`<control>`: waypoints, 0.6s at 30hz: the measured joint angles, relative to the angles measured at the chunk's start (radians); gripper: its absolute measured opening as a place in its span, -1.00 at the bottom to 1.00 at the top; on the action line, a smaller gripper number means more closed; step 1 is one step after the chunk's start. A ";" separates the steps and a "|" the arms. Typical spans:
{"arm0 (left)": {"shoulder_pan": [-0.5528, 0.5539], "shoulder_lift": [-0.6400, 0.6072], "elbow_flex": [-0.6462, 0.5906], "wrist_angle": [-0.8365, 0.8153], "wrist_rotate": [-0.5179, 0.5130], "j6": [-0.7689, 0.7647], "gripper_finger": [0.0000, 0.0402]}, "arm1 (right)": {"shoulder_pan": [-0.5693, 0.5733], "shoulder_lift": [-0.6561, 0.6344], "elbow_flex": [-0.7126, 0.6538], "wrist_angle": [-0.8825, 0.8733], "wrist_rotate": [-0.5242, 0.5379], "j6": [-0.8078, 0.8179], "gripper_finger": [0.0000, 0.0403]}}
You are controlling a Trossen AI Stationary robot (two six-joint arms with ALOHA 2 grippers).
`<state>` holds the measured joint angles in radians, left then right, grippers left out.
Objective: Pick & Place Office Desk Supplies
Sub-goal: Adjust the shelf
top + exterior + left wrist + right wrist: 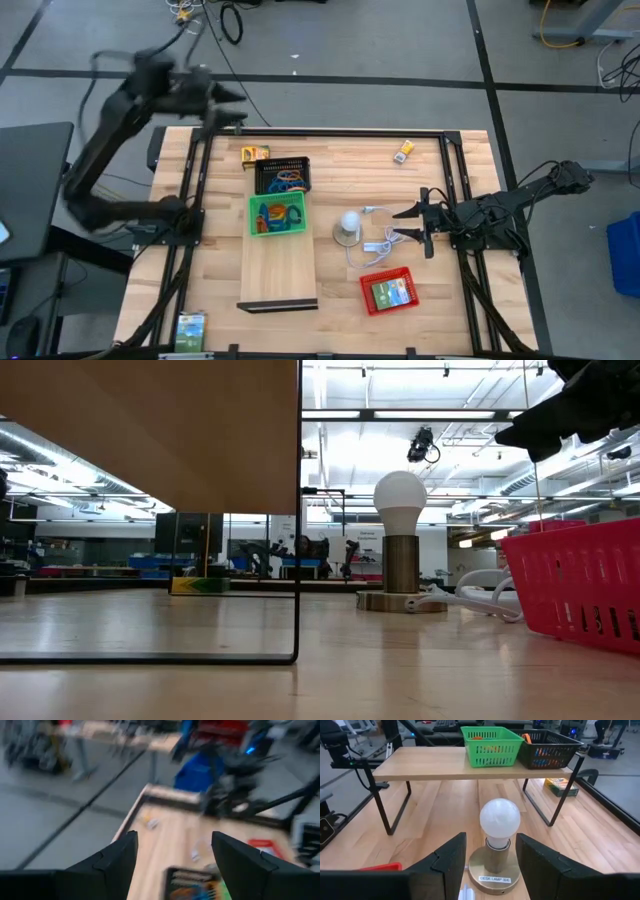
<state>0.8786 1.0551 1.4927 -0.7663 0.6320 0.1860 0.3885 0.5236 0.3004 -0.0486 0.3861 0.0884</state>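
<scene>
We've got clips in the green tray point(276, 215) and black tray point(281, 176), but both grippers' fingers are open and empty, and a yellow box point(403, 151) lies well beyond the right gripper point(409, 226), with the left gripper point(238, 108) raised off the tabletop.

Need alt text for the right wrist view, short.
A desk lamp with a round white bulb on a brass base stands on the wooden table, framed between the open fingers of the right tool. Behind it, a raised wooden shelf carries a green basket and a black basket side by side.
</scene>
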 joint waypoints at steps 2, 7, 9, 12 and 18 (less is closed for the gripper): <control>-0.057 -0.117 -0.076 0.045 -0.006 -0.038 0.29 | 0.000 0.000 0.000 0.002 -0.001 -0.008 -0.10; -0.233 -0.332 -0.229 0.041 -0.009 -0.137 0.29 | 0.000 0.000 0.000 0.064 0.000 -0.026 -0.10; -0.296 -0.395 -0.279 0.007 -0.015 -0.177 0.29 | 0.000 0.001 0.000 0.092 0.007 -0.027 -0.10; -0.376 -0.471 -0.368 -0.040 -0.029 -0.223 0.29 | 0.000 0.024 0.000 0.135 0.024 -0.026 -0.10; -0.499 -0.567 -0.634 0.021 -0.090 -0.267 0.29 | -0.022 0.182 0.000 0.272 0.085 -0.044 -0.10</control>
<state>0.3792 0.4884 0.8587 -0.7448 0.5417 -0.0810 0.3666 0.7061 0.3004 0.2237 0.4713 0.0444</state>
